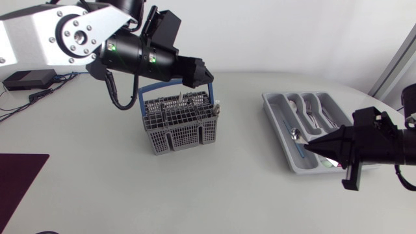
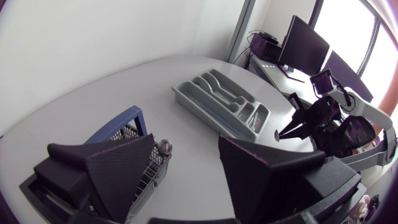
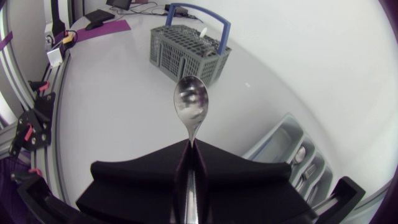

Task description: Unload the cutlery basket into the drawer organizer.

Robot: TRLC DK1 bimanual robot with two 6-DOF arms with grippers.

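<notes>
A dark purple mat (image 1: 19, 179) lies on the desk (image 1: 214, 195) at the far left. The left arm comes in above it, and its gripper (image 1: 203, 77) hangs over the back of the basket (image 1: 179, 127), near the blue handle (image 1: 148, 91). In the left wrist view the fingers (image 2: 118, 163) stand wide apart with nothing between them, the basket under one of them. A spoon's bowl and a pale tip stick up out of the basket. Well to the right lies the grey organizer (image 1: 276, 107), with spoons and forks (image 1: 313, 114) in its rear slots. The right gripper (image 1: 309, 148) is over its near end, fingers closed tight on a spoon (image 3: 191, 102), whose bowl points away from the gripper, over the organizer.
</notes>
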